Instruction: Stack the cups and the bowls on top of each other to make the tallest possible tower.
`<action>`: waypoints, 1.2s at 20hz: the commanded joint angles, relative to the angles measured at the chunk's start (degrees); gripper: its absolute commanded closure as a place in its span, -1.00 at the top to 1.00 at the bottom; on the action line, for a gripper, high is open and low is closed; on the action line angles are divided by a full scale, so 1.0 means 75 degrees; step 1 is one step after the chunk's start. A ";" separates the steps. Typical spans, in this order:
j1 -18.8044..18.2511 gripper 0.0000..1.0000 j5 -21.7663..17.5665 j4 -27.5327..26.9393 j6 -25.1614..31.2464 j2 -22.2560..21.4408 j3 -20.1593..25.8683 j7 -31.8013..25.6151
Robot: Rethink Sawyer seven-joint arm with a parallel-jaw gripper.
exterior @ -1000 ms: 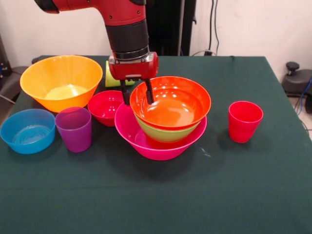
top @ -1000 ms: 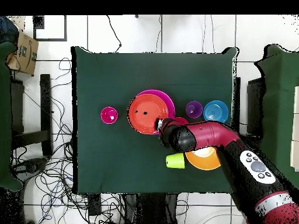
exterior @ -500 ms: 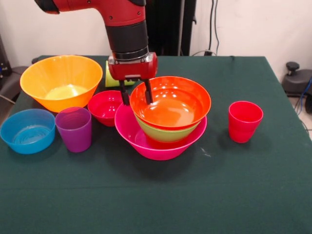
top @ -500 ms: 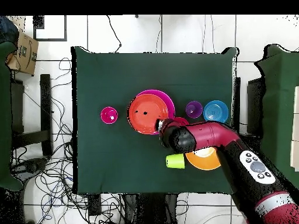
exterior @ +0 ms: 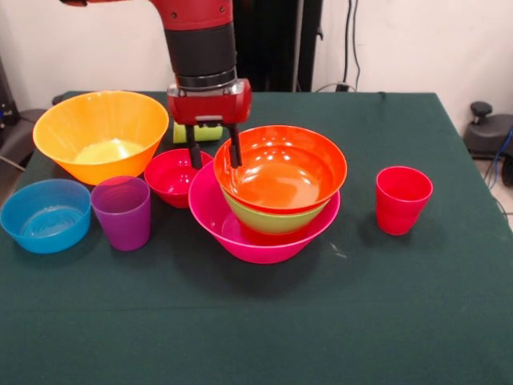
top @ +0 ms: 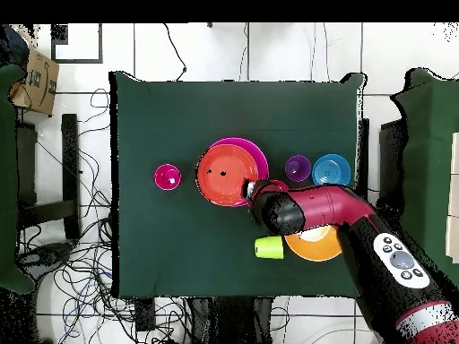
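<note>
We see the tower (exterior: 268, 216): a glossy orange-red plastic bowl (exterior: 282, 167) nested in a green bowl (exterior: 268, 220), inside the wide pink bowl (exterior: 240, 237). Our gripper (exterior: 214, 151) hangs spread, empty, straddling the orange-red bowl's rim.

The red and black arm (exterior: 196, 32) comes straight down from above, its wrist vertical, ending in a red block that carries the tool (exterior: 212, 157). The tool's two thin dark fingers (exterior: 193, 152) hang downward, spread apart, with nothing between them. From overhead, the arm (top: 359, 237) stretches in from the lower right, bent at the wrist.
</note>
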 commanded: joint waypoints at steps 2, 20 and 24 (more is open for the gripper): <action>-0.0008 1.00 0.0112 0.0388 0.0530 -0.0765 0.0427 -0.0849; -0.0414 1.00 0.1154 0.1062 0.1380 -0.1853 0.1130 -0.1065; -0.0037 1.00 0.1355 0.1200 0.1530 -0.2301 0.1063 -0.0584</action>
